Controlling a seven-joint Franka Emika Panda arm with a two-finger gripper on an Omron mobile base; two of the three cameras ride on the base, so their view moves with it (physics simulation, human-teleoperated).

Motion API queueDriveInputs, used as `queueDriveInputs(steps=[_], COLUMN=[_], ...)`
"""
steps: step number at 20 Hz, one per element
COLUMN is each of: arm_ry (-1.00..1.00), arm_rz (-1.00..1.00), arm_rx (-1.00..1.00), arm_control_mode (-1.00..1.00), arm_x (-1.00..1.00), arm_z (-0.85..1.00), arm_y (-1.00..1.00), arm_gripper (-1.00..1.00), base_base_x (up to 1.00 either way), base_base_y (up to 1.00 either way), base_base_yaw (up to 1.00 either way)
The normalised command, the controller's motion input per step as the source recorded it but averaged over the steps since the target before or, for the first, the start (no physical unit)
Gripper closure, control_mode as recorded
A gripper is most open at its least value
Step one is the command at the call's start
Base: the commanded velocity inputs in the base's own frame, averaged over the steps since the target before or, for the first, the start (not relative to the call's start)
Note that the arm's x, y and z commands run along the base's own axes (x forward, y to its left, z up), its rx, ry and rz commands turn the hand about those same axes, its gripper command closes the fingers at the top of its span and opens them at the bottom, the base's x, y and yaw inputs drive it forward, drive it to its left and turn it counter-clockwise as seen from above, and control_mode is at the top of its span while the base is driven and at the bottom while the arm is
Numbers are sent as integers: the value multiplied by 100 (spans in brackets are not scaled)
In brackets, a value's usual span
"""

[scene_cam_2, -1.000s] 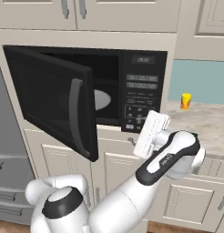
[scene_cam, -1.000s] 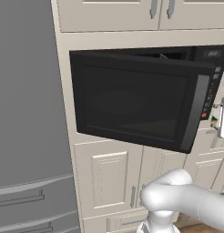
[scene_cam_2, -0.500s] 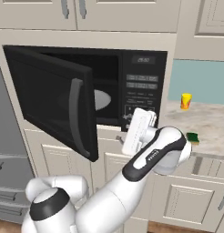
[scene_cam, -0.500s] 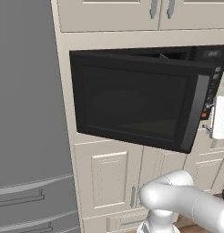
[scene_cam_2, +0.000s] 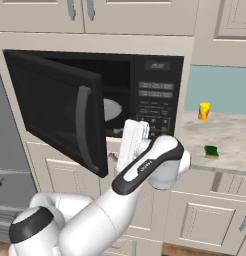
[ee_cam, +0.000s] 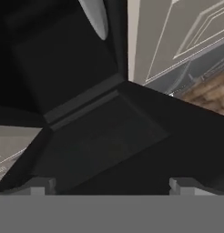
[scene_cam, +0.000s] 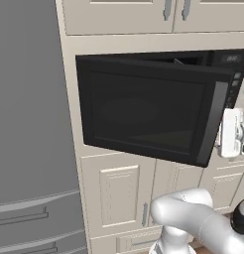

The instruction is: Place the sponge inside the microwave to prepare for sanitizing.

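**Hand at the microwave mouth — sponge on the worktop**

I see the microwave [scene_cam_2: 145, 95] with its door [scene_cam_2: 60, 107] swung partly open to the left; in the left base view the dark glass of the door [scene_cam: 149, 111] faces the camera. Through the opening, part of the grey turntable [scene_cam_2: 112, 109] shows. The button panel [scene_cam_2: 157, 97] sits on the right with its display lit.

The arm's wrist [scene_cam_2: 165, 160] bends in front of the cabinet below the oven, and the white hand [scene_cam_2: 132, 145] stands just at the lower edge of the opening, beside the door's free edge. In the hand view, the fingers [ee_cam: 41, 185] are spread wide — nothing sits between them — and beyond them I see the dark interior and a sliver of the turntable [ee_cam: 96, 18].

The sponge [scene_cam_2: 211, 151] lies flat on the worktop [scene_cam_2: 230, 135] right of the microwave, well apart from the hand. A yellow-orange cup [scene_cam_2: 204, 111] stands farther back, near the wall.
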Motion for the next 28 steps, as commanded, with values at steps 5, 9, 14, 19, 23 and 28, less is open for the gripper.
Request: queueDriveInputs(steps=[5,9,14,19,23,28], arm_ry=[-5,-8,-9,-9,-9,-10], arm_rz=[14,11,5,0,-2,-6], arm_rx=[-12,-14,-10,-4,0,0], arm_control_mode=[-100,-100,-100,-100,-100,-100], arm_x=[-27,-41,-79,-100,-100,-100], arm_z=[2,5,0,0,0,0], arm_y=[62,65,78,84,75,79], arm_gripper=[-100,-100,-100,-100,-100,-100], base_base_x=[0,0,0,0,0,0], base_base_y=[0,0,0,0,0,0], base_base_yaw=[0,0,0,0,0,0])
